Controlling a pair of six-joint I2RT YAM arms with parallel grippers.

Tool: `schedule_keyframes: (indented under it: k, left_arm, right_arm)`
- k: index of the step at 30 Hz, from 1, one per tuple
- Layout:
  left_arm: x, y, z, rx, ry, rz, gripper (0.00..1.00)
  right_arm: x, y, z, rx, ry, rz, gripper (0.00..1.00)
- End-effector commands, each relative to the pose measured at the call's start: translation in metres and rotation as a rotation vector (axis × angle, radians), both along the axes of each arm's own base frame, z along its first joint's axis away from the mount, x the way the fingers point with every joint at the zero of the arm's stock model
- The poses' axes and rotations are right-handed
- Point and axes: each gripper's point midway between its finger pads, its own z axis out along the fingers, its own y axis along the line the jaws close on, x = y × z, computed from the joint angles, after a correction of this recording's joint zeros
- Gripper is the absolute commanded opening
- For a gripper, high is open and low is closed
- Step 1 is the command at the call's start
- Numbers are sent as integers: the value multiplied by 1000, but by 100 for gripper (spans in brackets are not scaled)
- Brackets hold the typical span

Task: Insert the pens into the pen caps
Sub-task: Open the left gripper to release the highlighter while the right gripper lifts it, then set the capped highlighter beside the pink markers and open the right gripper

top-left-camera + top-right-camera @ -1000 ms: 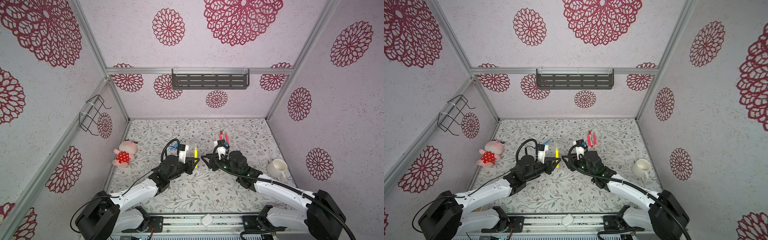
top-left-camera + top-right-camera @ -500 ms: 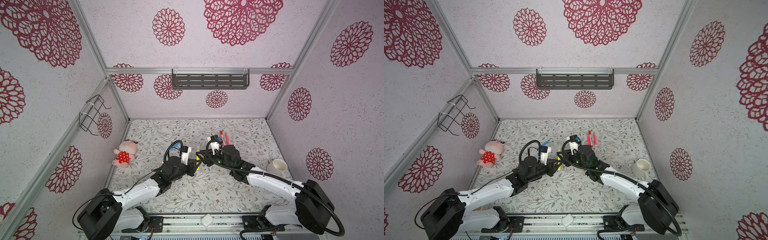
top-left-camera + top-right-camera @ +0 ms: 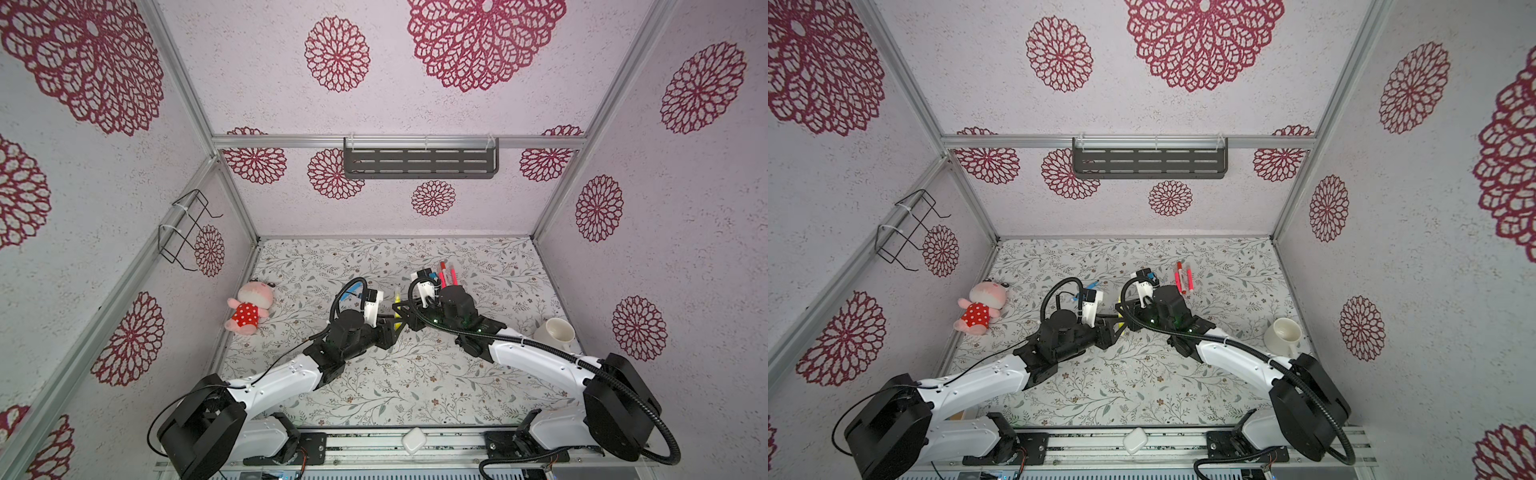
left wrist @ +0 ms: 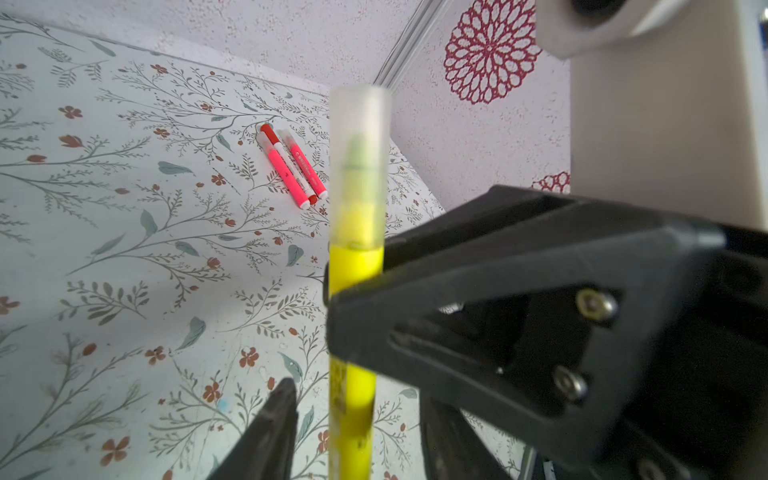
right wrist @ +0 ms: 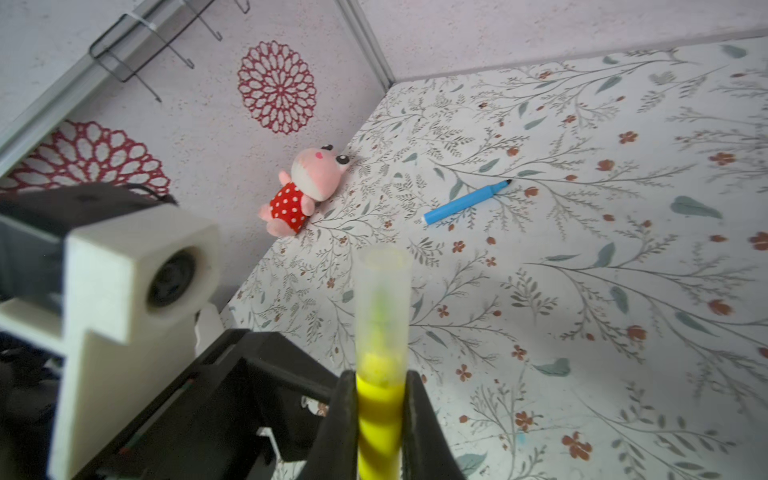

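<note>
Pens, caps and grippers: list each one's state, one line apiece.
yellow pen, capped, held off the table
see-through cap, seated on the yellow pen's tip
right gripper, fingers shut on the yellow pen's barrel
left gripper, fingers open either side of the yellow pen
blue pen, uncapped, lying on the table
pink and red pens, capped, lying side by side

**Both top views:** I read bright, even, diffuse light. Only faint, soft-edged shadows lie on the table (image 3: 415, 386), and the wide lens bows the aluminium posts (image 3: 183, 87) toward the picture edges.

**Both wrist views:** the near yellow pen (image 4: 353, 266), its translucent cap (image 4: 359, 124) and the right end effector (image 5: 380, 399) are out of focus. The table pattern beyond them is sharp, crossed by a broad soft shadow.
</note>
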Motion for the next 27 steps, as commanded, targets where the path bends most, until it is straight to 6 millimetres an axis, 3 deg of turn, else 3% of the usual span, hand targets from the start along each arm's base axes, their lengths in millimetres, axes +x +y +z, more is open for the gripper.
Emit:
schedule_keyframes:
  k: [1,8,16,22,27]
  left_arm:
    - [3,2,-6,38,22,24,55]
    - [0,15,-12,59,28,64,57]
    - [-1,25,-8,80,15,96,57]
    - [-4,33,-5,86,9,116,57]
    - [-5,37,-6,94,2,128,58]
  right_arm:
    - [30,-30,-6,-88,-5,-125,7]
    - [82,-76,-56,-277,110,-253,9]
    - [156,-79,-118,-562,217,-284,10]
    - [198,-83,-141,-716,261,-316,10]
    - [218,-110,-151,-803,286,-384,14]
